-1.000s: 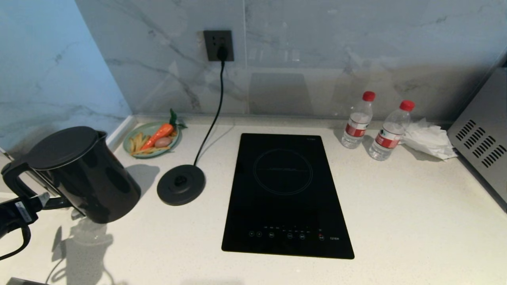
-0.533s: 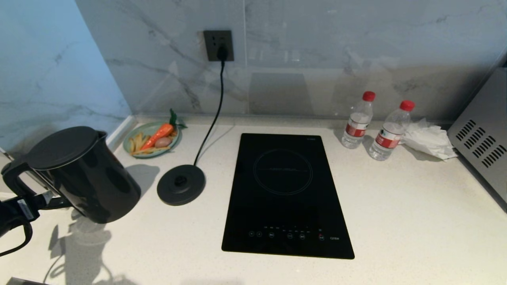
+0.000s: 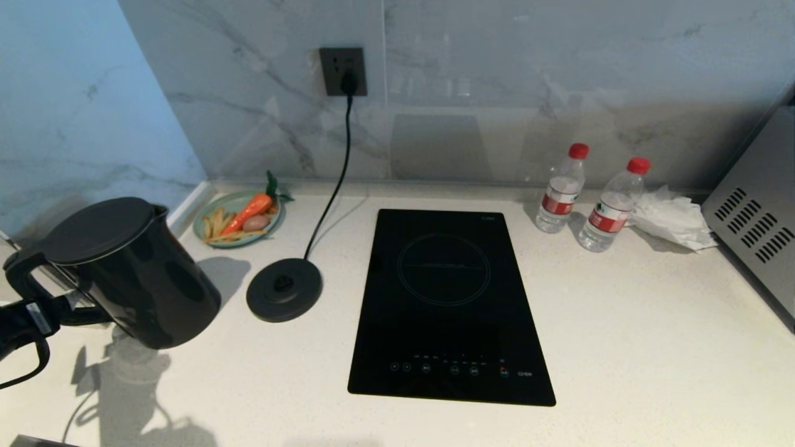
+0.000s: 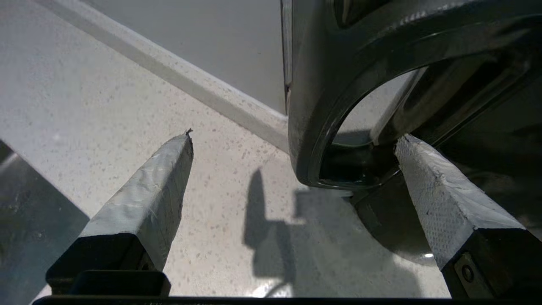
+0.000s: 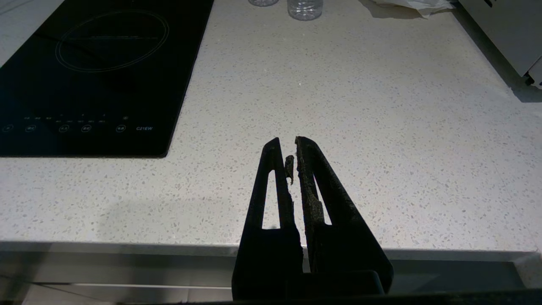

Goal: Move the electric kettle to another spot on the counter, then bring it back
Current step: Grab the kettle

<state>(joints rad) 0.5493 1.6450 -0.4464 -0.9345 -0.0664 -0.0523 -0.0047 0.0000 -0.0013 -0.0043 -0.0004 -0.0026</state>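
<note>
**Kettle parked at the far left, gripper spread around its handle**

So there's one electric kettle [image 3: 127, 270] standing on the counter [image 3: 621, 347] way over at the left end, just left of its one round base disc [image 3: 284, 290], which is bare and corded to the wall socket [image 3: 343, 71]. The left gripper [image 4: 292, 142] sits at the kettle's loop handle [image 4: 338, 106] with its two fingers spread wide apart, one inside the loop and one outside, neither one squeezing it as far as I can see. So it's not gripping anything.

The right gripper [image 5: 287, 146] hangs over the front edge of the counter to the right of the one black cooktop [image 3: 447, 304], fingers pressed nearly together, nothing between them.

Other stuff: two water bottles [image 3: 561, 189] with red caps at the back right, one crumpled tissue [image 3: 674, 217] beside them, and one green plate [image 3: 239, 217] of toy food in the back left corner.
</note>
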